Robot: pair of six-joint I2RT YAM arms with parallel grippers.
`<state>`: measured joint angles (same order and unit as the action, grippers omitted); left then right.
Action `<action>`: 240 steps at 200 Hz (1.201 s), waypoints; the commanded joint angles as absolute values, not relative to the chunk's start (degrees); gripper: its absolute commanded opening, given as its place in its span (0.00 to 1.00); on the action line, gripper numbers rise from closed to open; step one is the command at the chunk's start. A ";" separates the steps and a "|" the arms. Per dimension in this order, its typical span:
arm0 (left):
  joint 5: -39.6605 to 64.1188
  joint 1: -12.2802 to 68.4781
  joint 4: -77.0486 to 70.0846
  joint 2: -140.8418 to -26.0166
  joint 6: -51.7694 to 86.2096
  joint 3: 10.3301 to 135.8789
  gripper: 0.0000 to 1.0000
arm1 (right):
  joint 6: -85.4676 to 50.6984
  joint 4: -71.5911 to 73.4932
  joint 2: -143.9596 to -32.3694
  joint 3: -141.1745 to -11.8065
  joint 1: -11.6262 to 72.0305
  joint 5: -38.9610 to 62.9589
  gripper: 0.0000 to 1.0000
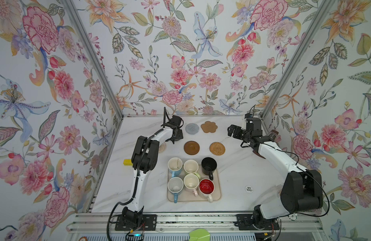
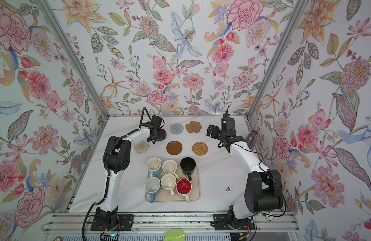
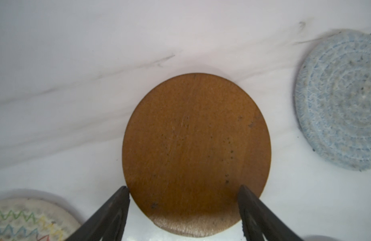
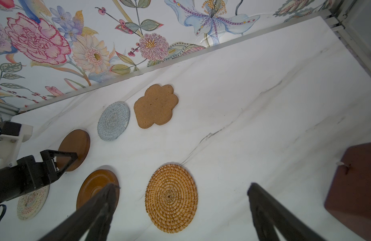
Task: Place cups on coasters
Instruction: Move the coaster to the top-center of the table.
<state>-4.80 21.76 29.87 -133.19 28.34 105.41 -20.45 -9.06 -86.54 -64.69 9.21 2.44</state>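
Left hand (image 3: pixel 183 187) gapes wide and empty over a brown coaster (image 3: pixel 197 146); right hand (image 4: pixel 182 184) likewise, raised. Nearest, six cups (image 1: pixel 191 167) crowd the tray (image 1: pixel 218 196): stiff, breakable, slick-glazed, probably best pinched at rim or handle. Coasters (image 1: pixel 217 148) lie beyond, bare.

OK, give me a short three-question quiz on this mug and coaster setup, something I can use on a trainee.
1. How many handled ceramic mugs stand grouped at the beige rounded-rectangle tray?
2. Which coaster is the open left gripper poised over: A grey woven round, B plain dark brown wooden disc, C golden rattan round?
3. True or false: the right gripper is open and holds nothing.
Key: 1 six; 2 B; 3 true.
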 commanded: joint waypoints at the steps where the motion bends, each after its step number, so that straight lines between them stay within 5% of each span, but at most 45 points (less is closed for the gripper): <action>1: -4.02 21.30 32.12 -135.87 28.11 107.21 0.82 | -21.26 -7.65 -85.54 -63.74 8.78 2.48 0.99; 240: -0.68 18.06 31.96 -144.84 31.72 121.96 0.78 | -22.41 -7.58 -85.41 -62.49 8.44 2.91 0.99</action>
<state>-1.85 18.68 29.98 -142.63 31.38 119.98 -21.54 -7.84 -86.35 -63.53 8.91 2.61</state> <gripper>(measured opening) 0.789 0.992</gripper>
